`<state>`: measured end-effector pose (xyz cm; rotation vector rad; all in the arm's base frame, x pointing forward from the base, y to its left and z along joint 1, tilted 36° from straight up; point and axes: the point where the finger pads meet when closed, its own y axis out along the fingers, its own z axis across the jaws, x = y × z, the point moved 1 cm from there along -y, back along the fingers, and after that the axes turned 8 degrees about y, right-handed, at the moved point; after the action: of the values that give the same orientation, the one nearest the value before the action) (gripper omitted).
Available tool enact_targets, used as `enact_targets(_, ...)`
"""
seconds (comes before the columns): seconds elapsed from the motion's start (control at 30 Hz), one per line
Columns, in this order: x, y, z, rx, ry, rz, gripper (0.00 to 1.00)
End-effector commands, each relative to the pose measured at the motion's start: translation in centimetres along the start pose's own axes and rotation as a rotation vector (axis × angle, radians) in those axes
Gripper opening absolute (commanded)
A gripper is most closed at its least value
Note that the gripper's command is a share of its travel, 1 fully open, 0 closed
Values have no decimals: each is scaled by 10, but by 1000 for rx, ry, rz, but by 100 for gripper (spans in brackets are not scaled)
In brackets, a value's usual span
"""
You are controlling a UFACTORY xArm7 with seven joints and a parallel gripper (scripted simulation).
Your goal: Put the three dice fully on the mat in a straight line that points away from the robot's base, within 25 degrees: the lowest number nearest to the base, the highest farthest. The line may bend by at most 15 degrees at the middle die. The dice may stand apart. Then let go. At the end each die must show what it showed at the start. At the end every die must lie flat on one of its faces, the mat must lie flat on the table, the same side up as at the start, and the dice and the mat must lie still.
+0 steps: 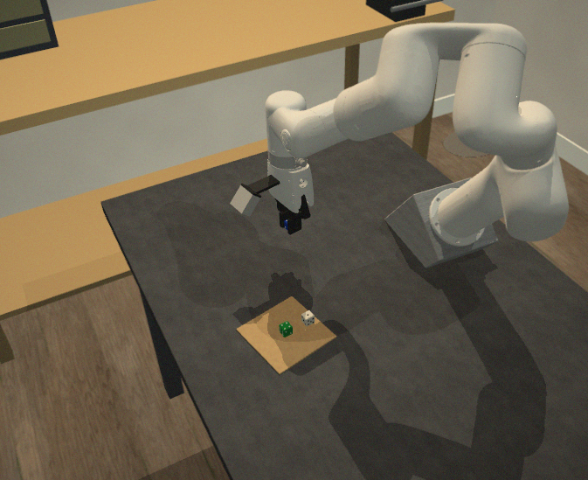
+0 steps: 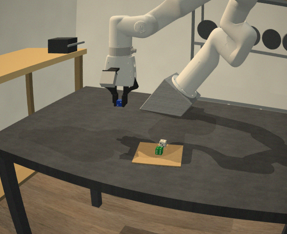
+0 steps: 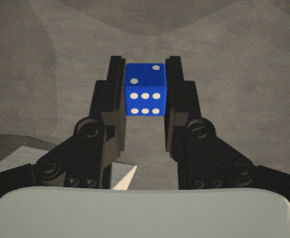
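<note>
gripper (image 2: 119,102) fingers pinched on the blue die (image 3: 145,89), high above the table (image 2: 65,130). green die (image 1: 286,329) on the mat (image 1: 294,355); white die (image 1: 307,317) at the mat's edge nearest the base.

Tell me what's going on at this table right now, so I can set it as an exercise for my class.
A single white robot arm is holding a blue die in its gripper, well above the dark table. A green die sits on the tan mat, and a white die rests at the mat's edge nearer the arm's base; whether it lies fully on the mat is hard to tell. The blue die has yet to be set down.
</note>
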<state>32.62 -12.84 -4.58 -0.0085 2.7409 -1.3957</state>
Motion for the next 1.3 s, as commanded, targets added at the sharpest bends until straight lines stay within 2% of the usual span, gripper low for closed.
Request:
enact_targets(0.0, -23, -4, -13, 7, 8, 3, 15)
enact_targets(0.03, -23, -4, -13, 7, 8, 3, 15)
enact_targets(0.1, -58, -5, -41, 11, 26, 3, 15)
enact_targets(0.17, -58, -5, -41, 11, 26, 3, 15)
enact_targets(0.2, -79, -6, -60, 13, 37, 3, 15)
enact_targets(0.27, -79, -6, -60, 13, 37, 3, 15)
enact_targets(0.3, -99, -7, -82, 13, 49, 4, 15)
enact_targets(0.37, -99, -7, -82, 13, 49, 4, 15)
enact_targets(0.4, -117, -7, -105, 11, 60, 4, 15)
enact_targets(0.47, -117, -7, -105, 11, 60, 4, 15)
enact_targets(0.5, -132, -7, -127, 9, 70, 4, 15)
enact_targets(0.6, -132, -7, -127, 9, 70, 4, 15)
enact_targets(0.67, -152, -6, -160, 5, 84, 5, 15)
enact_targets(0.73, -156, -6, -169, 4, 88, 4, 15)
enact_targets(1.27, -158, -6, -173, 3, 90, 4, 15)
